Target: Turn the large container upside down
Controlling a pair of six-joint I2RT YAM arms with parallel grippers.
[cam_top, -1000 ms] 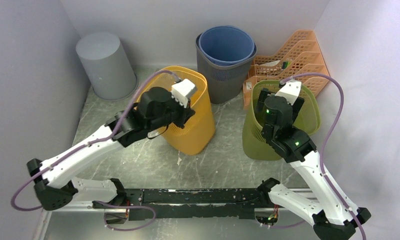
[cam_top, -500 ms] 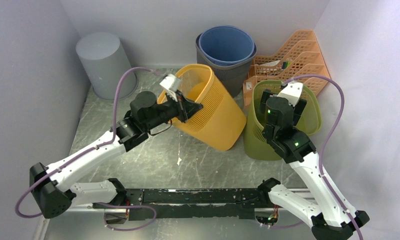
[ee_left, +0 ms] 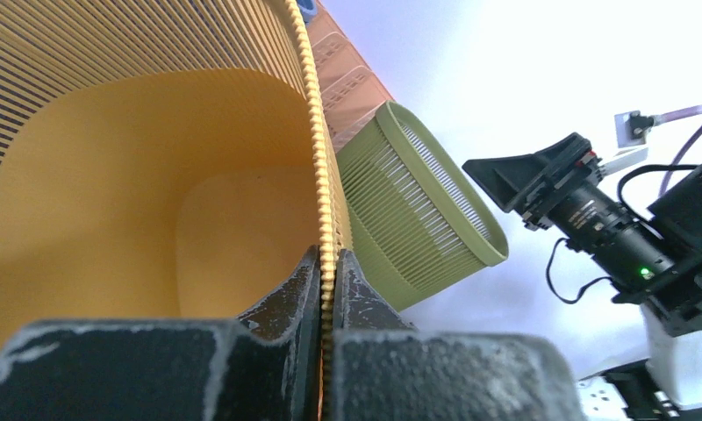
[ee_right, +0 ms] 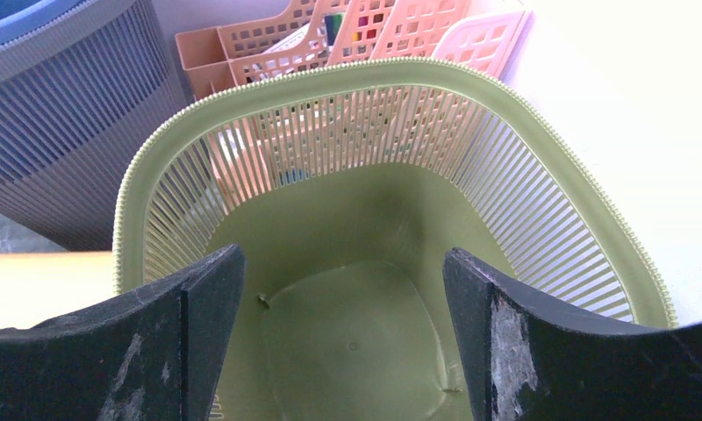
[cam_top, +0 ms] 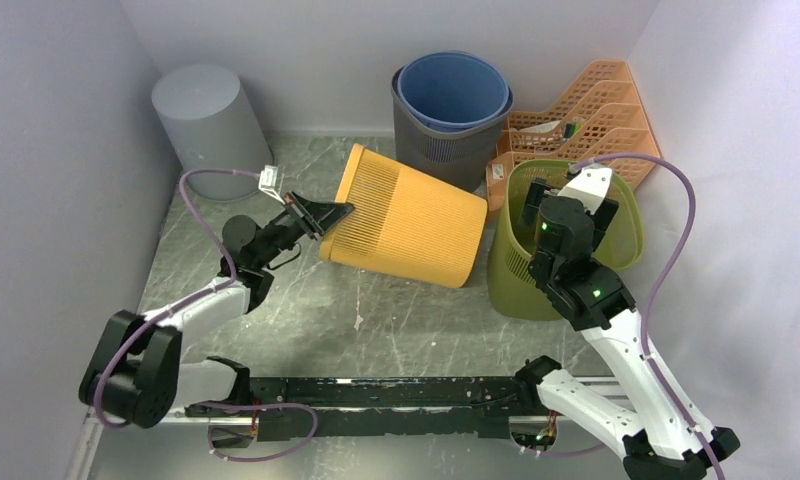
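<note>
Where the table [cam_top: 376, 325] is read as a dial, 12 o'clock at its far edge, the yellow bin [cam_top: 416, 225] lies on its side at centre, mouth toward 9 o'clock and base toward 3 o'clock. It is judged about half-way to inverted. Green bin [cam_top: 506, 275], upright at 3 o'clock, stands just beside the yellow base; whether they touch cannot be told. Grey bin [cam_top: 438, 160], with a blue bin [cam_top: 454, 90] nested in it, stands at 12 o'clock, close to the yellow wall. Left gripper [ee_left: 326, 263], at 9 o'clock, is clamped on the yellow rim, one finger inside the ribbed lip and one outside. Right gripper [ee_right: 343, 272] hangs over the green bin's mouth, jaws wide apart, holding nothing.

Hazards, as judged:
(a) The pinch sits on a thin lip at one point only, so the bin's weight may twist it out of the jaws as the rim is carried over.
(b) The base, swinging up and round, may strike the green or grey bin, toppling it or stalling the turn.
(c) A rim set down too near 3 o'clock would leave the bin leaning on its neighbours, not flat on its mouth.
</note>
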